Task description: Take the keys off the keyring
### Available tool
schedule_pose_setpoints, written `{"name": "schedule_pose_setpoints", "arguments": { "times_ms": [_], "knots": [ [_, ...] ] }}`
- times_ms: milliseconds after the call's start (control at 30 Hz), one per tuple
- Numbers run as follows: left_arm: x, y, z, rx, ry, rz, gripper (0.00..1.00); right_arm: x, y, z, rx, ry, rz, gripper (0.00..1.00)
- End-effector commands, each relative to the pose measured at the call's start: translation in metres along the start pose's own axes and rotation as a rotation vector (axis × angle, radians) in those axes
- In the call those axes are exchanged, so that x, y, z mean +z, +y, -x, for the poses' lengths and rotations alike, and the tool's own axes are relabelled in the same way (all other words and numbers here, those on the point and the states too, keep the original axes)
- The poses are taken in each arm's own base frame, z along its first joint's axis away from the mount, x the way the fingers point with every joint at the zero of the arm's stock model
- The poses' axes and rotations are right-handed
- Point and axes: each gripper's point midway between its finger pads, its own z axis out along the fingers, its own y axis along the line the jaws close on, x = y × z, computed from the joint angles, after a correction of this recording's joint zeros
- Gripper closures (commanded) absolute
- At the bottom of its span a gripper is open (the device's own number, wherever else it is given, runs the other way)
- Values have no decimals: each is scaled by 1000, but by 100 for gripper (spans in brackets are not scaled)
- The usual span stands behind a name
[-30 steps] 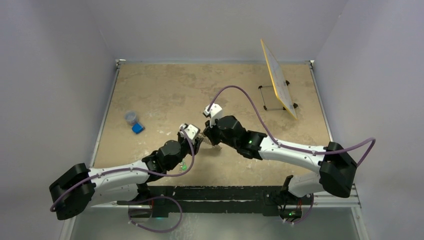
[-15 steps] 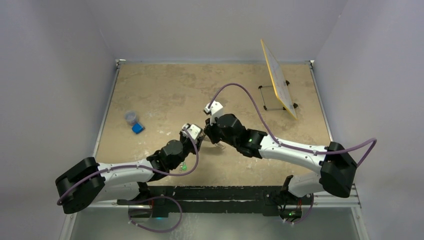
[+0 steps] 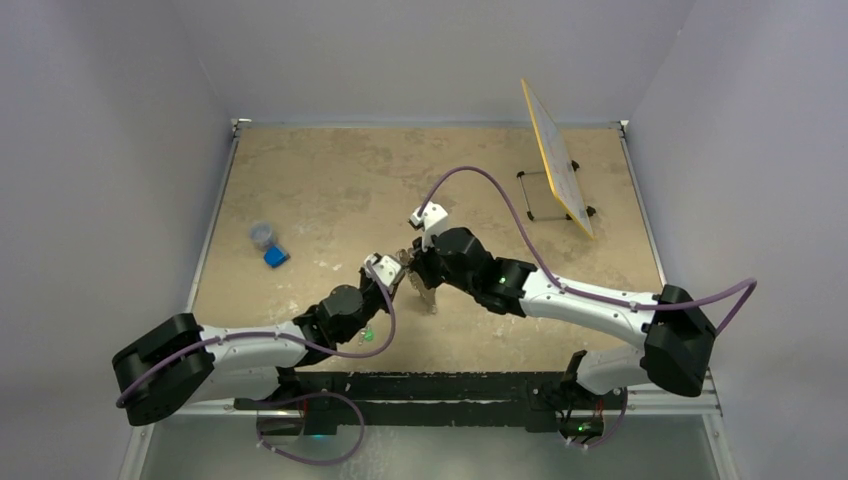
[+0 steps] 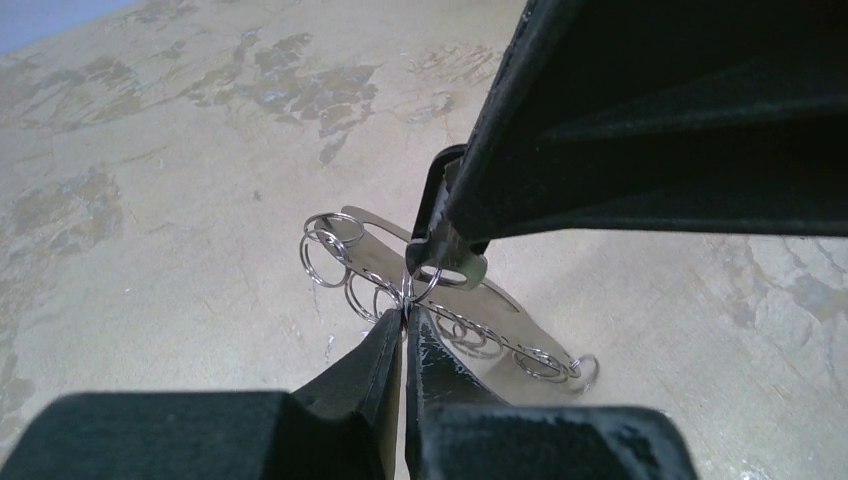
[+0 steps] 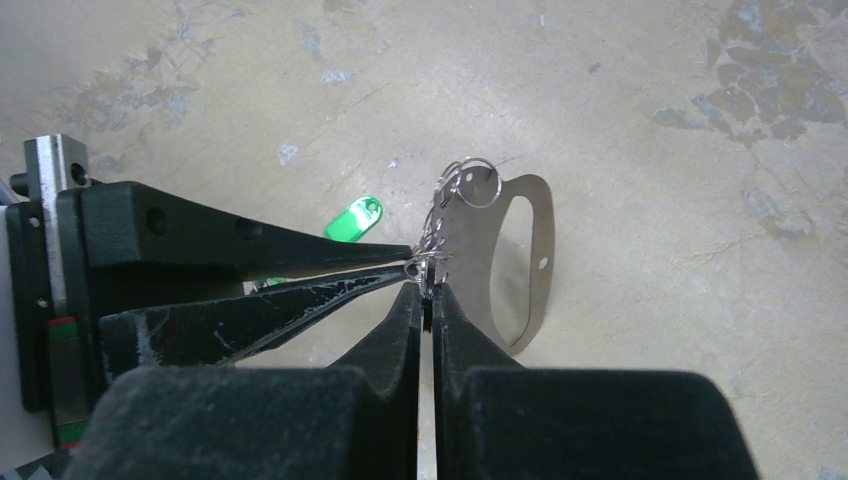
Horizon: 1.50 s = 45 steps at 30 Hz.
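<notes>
At mid-frame overhead, the left gripper [image 4: 404,322] pinches the keyring [image 5: 542,240] steady. The right gripper [image 5: 428,288], pressed together on a key [image 4: 455,265], is apparently placed to pull it free.

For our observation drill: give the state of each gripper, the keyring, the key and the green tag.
Left gripper, shut on keyring.
Right gripper, shut on key.
Keyring, held, small rings strung on it.
Key, pinched, not yet pulled clear of the rings.
Green tag, lying loose.
</notes>
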Motion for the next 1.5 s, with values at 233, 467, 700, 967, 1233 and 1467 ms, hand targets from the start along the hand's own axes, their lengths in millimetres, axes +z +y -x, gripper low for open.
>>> {"name": "schedule_pose_setpoints", "arguments": {
  "times_ms": [233, 467, 700, 967, 1233, 1467],
  "knots": [
    [-14, -10, 17, 3, -102, -97, 100, -12, -33, 18, 33, -64, -79, 100],
    [-19, -15, 25, -7, -141, -133, 100, -9, -38, 10, 29, -48, -81, 100],
    [-21, -13, 27, -13, -158, -125, 100, -7, -33, 6, 19, -40, -46, 100],
    [-16, -16, 24, 1, -114, -131, 80, -17, -17, 27, -33, -126, 52, 100],
    [-8, -19, 26, 8, -92, -130, 61, -21, -12, 34, -49, -155, 78, 100],
    [-3, -17, 31, 43, -99, -114, 57, -20, -12, 34, -51, -153, 78, 100]
  ]
}}
